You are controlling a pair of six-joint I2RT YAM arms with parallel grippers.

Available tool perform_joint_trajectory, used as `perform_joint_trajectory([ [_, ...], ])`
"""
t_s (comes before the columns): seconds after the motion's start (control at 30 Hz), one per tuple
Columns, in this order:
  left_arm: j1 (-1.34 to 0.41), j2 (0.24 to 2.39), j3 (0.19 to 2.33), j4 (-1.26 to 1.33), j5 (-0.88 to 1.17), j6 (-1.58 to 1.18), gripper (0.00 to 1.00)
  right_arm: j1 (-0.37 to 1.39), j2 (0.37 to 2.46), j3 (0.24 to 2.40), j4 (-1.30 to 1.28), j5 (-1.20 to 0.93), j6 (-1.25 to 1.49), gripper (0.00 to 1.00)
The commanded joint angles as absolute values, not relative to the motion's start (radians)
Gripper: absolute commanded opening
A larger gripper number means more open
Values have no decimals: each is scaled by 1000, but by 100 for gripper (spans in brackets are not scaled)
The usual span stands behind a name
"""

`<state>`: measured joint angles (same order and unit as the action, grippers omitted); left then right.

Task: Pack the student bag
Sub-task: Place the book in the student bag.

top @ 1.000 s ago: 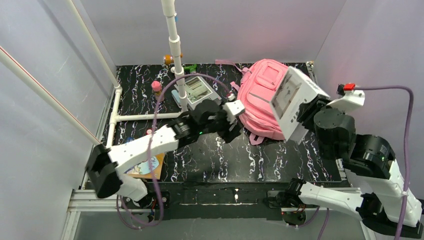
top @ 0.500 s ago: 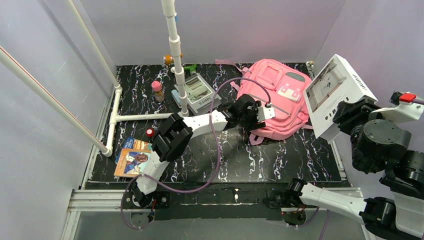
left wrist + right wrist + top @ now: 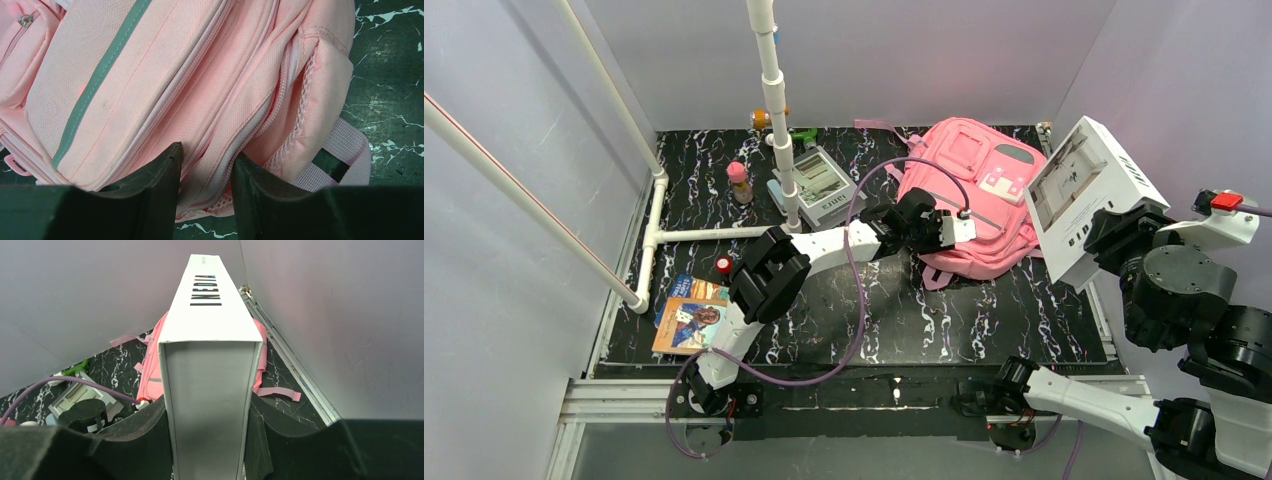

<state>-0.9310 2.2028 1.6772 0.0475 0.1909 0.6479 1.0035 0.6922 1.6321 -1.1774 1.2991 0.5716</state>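
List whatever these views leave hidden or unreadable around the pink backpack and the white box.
- Left wrist view: whether the left claw truly pinches the student bag; its own fingers cover the contact.
- Top view: the bag's near side, hidden under the left arm.
- Top view: print on the white box held by the right claw, too small to read.
- Top view: an orange item and a green item, partly behind the white pole.
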Motion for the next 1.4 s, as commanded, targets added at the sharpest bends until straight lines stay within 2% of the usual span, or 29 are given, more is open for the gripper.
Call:
perform_joint_trajectory([
  [0.0, -923, 2122, 1707, 42, 183, 656, 36, 1008, 704, 1623, -1115, 1305, 575, 1],
  [0.03, -923, 2114, 1701, 44, 189, 650, 37, 1009, 702, 1623, -1119, 1302, 578, 1],
  [0.13, -923, 2104, 1695, 45, 185, 645, 55, 1008, 691, 1619, -1129, 1301, 592, 1],
  [0.23, -924, 2092, 1700, 45, 177, 639, 57, 1008, 682, 1614, -1125, 1301, 592, 1],
  [0.3, -923, 2088, 1711, 46, 174, 623, 55, 1008, 683, 1615, -1126, 1298, 592, 1],
  [0.37, -922, 2110, 1737, 43, 147, 628, 47, 1008, 684, 1617, -1124, 1296, 591, 1],
  [0.5, -923, 2135, 1750, 39, 140, 626, 39, 1008, 686, 1624, -1121, 1291, 583, 1],
  [0.57, -924, 2123, 1742, 38, 165, 606, 40, 1008, 684, 1627, -1124, 1290, 583, 1],
  [0.7, -923, 2081, 1726, 37, 202, 584, 50, 1008, 679, 1625, -1118, 1290, 585, 1],
  [0.83, -923, 2079, 1728, 38, 178, 586, 52, 1008, 682, 1617, -1094, 1283, 564, 1],
  [1.07, -923, 2085, 1739, 44, 172, 562, 49, 1009, 681, 1619, -1095, 1276, 564, 1],
  [1.23, -923, 2127, 1778, 43, 135, 556, 39, 1008, 680, 1609, -1086, 1273, 567, 1],
  [1.37, -924, 2107, 1779, 47, 160, 514, 39, 1009, 682, 1611, -1093, 1270, 570, 1],
])
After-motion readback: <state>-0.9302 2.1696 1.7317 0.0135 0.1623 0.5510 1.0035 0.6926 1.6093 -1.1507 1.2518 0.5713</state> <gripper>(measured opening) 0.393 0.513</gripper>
